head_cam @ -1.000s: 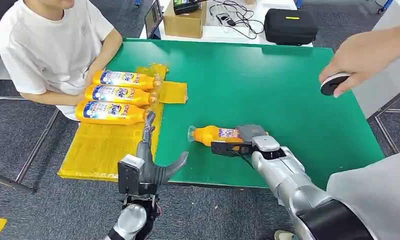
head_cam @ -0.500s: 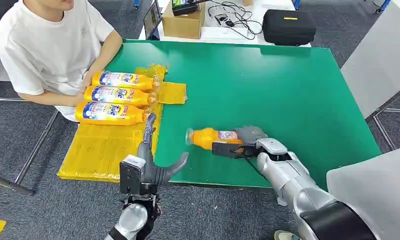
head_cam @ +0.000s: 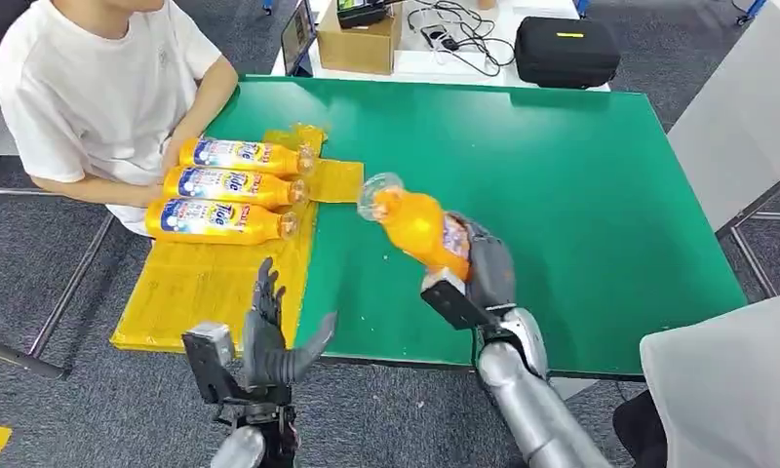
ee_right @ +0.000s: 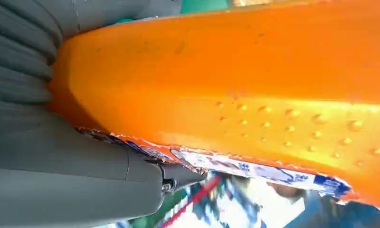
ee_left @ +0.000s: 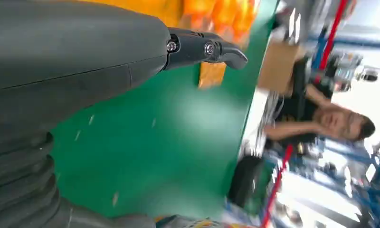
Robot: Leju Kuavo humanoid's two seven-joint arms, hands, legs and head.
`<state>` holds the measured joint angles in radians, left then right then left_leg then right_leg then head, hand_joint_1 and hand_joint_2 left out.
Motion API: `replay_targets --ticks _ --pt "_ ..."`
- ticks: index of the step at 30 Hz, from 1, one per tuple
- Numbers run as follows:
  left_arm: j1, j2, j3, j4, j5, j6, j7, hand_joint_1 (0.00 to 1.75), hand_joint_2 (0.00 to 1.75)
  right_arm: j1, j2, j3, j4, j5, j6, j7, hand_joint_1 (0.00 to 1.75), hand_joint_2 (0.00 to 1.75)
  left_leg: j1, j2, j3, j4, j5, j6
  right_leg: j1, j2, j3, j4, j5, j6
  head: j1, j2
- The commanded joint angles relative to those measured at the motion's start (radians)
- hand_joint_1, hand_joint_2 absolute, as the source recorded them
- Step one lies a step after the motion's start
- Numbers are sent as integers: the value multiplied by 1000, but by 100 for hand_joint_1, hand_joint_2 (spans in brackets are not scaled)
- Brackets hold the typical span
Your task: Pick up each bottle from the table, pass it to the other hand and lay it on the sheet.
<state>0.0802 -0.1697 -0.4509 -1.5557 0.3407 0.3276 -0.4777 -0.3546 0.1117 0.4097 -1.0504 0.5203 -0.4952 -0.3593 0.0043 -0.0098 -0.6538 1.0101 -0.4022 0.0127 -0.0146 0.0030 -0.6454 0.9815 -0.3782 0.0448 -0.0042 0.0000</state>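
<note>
Head view — right hand (head_cam: 486, 276) fingers around orange bottle (head_cam: 420, 230), left hand (head_cam: 265, 336) fingers spread — three bottles (head_cam: 226, 187) on yellow sheet (head_cam: 206, 288).

labels | "Tide" on 3 bottles (head_cam: 232, 187) lying on yellow sheet (head_cam: 203, 285) | other text unreadable

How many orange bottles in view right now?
4. Three bottles lie side by side on the yellow sheet; one bottle is held by the right hand.
</note>
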Motion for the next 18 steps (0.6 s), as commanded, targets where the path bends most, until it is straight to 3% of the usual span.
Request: replay_targets --ticks 1,3,4,8,13,18 --pt "80 109 -44 -67 60 -177 -46 0 175 155 -51 1 -243 -211 199 -19 175 175 1 -2 11 -1 -5 -1 1 -3 12 -1 -6 -2 0 0" --pt "82 109 -53 -53 66 -222 -56 0 175 148 -30 76 -213 -201 273 -20 175 175 0 0 5 -1 -4 -1 1 -1 6 -1 -3 -2 0 0" --pt "82 104 -52 -48 66 -223 -56 0 175 152 -17 91 -208 -197 272 -18 175 175 0 2 10 -2 -6 -1 1 1 10 -1 -5 -3 0 0" --pt "79 102 -51 -46 66 -223 -56 0 175 153 -11 95 -208 -192 266 -15 175 175 0 1 5 -1 -5 -2 1 0 4 0 -3 -3 0 0" --pt "46 72 -34 -5 91 -263 -21 0 175 139 -18 268 -169 -149 381 -24 175 175 1 1 7 -1 -5 -2 1 0 7 -1 -4 -3 0 0" --pt "36 65 -30 -11 110 -294 -3 0 175 135 -16 342 -108 -149 382 -28 175 175 1 3 9 -2 -6 -2 1 1 8 -1 -5 -4 0 0"
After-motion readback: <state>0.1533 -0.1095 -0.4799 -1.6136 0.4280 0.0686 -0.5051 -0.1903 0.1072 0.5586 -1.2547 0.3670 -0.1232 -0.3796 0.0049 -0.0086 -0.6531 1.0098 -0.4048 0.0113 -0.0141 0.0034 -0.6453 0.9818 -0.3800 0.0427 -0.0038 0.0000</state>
